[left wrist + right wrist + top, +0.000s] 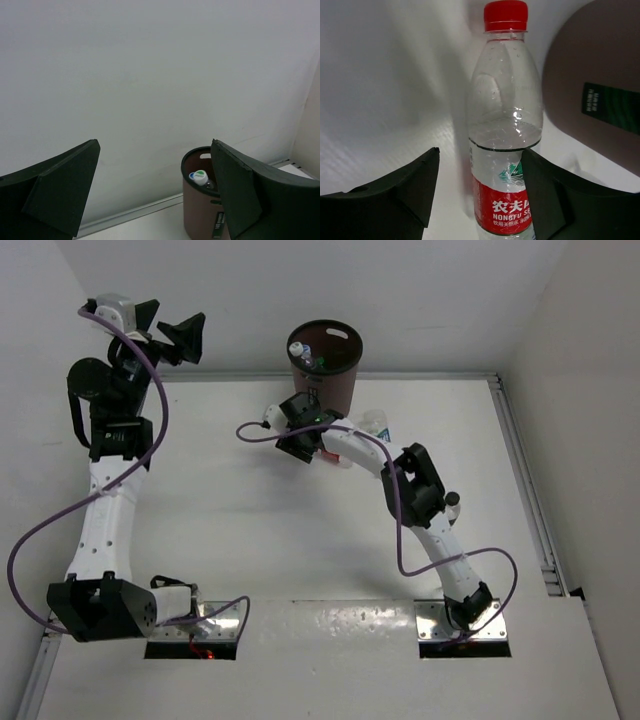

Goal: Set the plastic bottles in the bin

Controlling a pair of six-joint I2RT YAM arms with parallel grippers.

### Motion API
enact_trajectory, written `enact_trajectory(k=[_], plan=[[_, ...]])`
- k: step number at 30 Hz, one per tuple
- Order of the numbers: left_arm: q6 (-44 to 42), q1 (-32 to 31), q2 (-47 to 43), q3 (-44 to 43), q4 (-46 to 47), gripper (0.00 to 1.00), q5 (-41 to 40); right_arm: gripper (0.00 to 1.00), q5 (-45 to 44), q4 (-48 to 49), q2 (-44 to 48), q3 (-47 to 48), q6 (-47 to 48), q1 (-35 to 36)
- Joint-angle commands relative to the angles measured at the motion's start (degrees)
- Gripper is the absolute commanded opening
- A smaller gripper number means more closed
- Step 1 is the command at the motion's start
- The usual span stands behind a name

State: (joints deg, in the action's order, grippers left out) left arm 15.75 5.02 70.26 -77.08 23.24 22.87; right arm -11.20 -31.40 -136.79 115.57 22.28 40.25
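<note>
A clear bottle with a red cap and red-white label lies between the fingers of my right gripper. The jaws are open: the right finger is over the label's right edge and the left finger stands apart. In the top view this gripper is just in front of the dark brown bin, and the bottle is mostly hidden under it. The bin holds bottles, with a white-green cap and a blue one showing. Another clear bottle lies on the table right of the bin. My left gripper is open, empty and raised at the far left.
The bin's side is close on the right of the red-capped bottle. The white back wall stands right behind the bin. A metal rail runs along the table's right edge.
</note>
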Motion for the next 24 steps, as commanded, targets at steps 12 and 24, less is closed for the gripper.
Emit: enact_trajectory(k=[12, 24], plan=[[0.1, 2.8, -4.3, 5.9, 1.9, 1.00, 1.1, 0.71, -7.6, 14.4, -6.1, 6.5, 6.5, 2.6], [1.8, 3.9, -6.4, 9.5, 0.7, 1.00, 1.1, 0.65, -9.7, 23.8, -14.4, 8.6, 13.4, 2.7]])
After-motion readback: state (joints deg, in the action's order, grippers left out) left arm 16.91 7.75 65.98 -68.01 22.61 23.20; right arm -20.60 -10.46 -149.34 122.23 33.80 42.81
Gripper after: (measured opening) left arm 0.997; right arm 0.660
